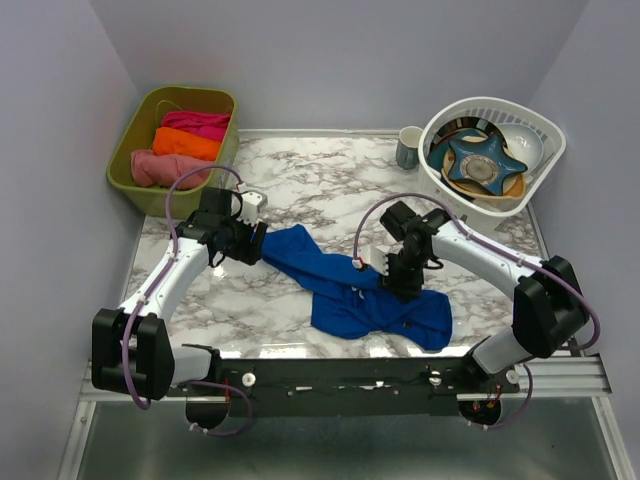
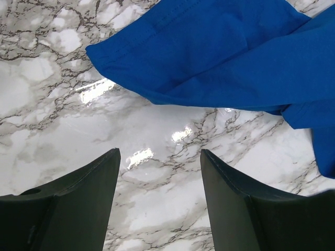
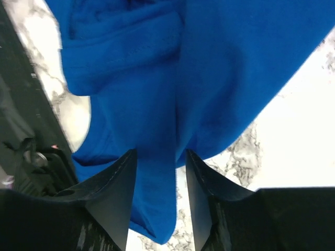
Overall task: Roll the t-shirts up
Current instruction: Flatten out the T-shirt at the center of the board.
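Top external view: royal-blue cloth t-shirt [image 1: 345,300] lies crumpled, unrolled, mid-table on the white-and-grey marble tabletop [image 1: 320,180]. It runs as a long bunched band from near centre-left down to the near right, w/ the widest heap at the near-right end.

Left gripper [image 1: 258,245] sits at the shirt's far-left tip. Right gripper [image 1: 403,290] is above the cloth, right of centre.

Left wrist view: left gripper [image 2: 159,151] has its claw spread wide w/ nothing between the dark fingers [image 2: 78,198], only bare marble [image 2: 63,120]. Shirt [image 2: 220,47] lies just ahead of the tips, hemmed edge facing them, not touching.

Right wrist view: right gripper [image 3: 161,150] has its claw part-open above a fold of the shirt [image 3: 209,63]. Blue cloth shows through the gap between both fingers [image 3: 110,193] and carries on past the tips, but it lies below them, not pinched.

Far left corner: olive-green plastic bin [image 1: 125,175] w/ rolled cloths inside: pink [image 1: 160,168], orange [image 1: 187,143] and magenta [image 1: 200,122].

Far right corner: white slotted plastic basket [image 1: 470,195] holding dishes, incl. a blue star-shaped piece [image 1: 485,160] and a white bowl [image 1: 522,145]. A grey mug [image 1: 410,148] stands just beside the basket on its left.
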`<state>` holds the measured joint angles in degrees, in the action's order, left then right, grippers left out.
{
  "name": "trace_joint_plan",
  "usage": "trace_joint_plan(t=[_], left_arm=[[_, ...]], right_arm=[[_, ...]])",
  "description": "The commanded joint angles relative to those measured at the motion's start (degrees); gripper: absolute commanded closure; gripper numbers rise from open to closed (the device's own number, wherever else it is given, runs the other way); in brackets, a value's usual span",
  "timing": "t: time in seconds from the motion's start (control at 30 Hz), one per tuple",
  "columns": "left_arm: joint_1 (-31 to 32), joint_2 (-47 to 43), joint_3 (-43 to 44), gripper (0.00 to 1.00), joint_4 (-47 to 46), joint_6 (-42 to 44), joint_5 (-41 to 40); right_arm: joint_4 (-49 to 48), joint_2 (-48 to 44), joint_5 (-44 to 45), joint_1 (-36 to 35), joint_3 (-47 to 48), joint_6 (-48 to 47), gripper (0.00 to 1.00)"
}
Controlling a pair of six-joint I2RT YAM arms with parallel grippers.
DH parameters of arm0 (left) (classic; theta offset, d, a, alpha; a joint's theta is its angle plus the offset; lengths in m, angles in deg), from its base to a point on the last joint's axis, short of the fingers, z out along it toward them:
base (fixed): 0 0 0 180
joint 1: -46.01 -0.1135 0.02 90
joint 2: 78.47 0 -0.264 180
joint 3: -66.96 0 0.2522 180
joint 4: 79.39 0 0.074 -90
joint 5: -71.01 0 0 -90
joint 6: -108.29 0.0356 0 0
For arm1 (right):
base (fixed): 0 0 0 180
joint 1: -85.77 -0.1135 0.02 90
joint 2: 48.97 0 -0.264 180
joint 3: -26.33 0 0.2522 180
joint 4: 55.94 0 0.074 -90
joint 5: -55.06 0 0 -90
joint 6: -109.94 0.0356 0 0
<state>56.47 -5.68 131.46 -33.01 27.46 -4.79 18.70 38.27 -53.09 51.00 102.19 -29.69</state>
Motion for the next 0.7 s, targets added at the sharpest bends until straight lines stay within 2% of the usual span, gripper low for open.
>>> trace_joint_plan(t=[0.0, 0.13, 0.2, 0.3, 0.33, 0.43, 0.53, 0.57, 0.6, 0.63, 0.67], left_arm=[[-0.53, -0.73, 0.76, 0.29, -0.54, 0.24, -0.22], [-0.61, -0.81, 0.67, 0.29, -0.63, 0.15, -0.05], [-0.61, -0.90, 0.59, 0.29, -0.54, 0.15, -0.05], [-0.61, -0.90, 0.24, 0.29, -1.07, -0.03, 0.13], [-0.61, -0.90, 0.06, 0.29, -1.24, -0.20, 0.22], [-0.61, -0.55, -0.03, 0.29, -1.95, -0.55, 0.74], [-0.61, -0.02, 0.06, 0.29, -2.30, -0.99, 1.18], [-0.61, 0.07, 0.23, 0.29, -2.39, -1.00, 1.36], [-0.61, 0.50, 0.58, 0.29, -2.39, -1.08, 1.45], [-0.61, 0.68, 0.67, 0.29, -2.30, -1.17, 1.45], [-0.61, 0.86, 0.85, 0.29, -2.30, -1.17, 1.54]], right_arm=[[-4.98, -0.05, 6.72, 0.13, -1.99, 0.23, 0.52], [-5.16, -1.63, 8.57, 0.13, -1.64, 0.84, 0.66], [-4.64, -3.21, 9.01, 0.14, -1.37, 0.93, 0.68], [-2.62, -7.51, 8.05, 0.13, -1.29, 0.94, 0.83], [-1.74, -9.70, 7.17, 0.05, -1.63, 0.50, 0.92], [1.86, -14.80, 2.52, -0.39, -4.17, -2.57, 0.99], [2.84, -21.58, 0.66, -1.01, -7.43, -3.81, 0.99], [2.66, -22.37, 0.92, -1.01, -8.83, -2.94, 0.95], [2.66, -22.12, 1.53, -1.01, -9.45, -2.41, 0.87], [2.31, -21.59, 2.06, -1.01, -9.81, -1.71, 0.68], [1.27, -20.80, 3.55, -1.01, -9.90, 0.47, 0.63]])
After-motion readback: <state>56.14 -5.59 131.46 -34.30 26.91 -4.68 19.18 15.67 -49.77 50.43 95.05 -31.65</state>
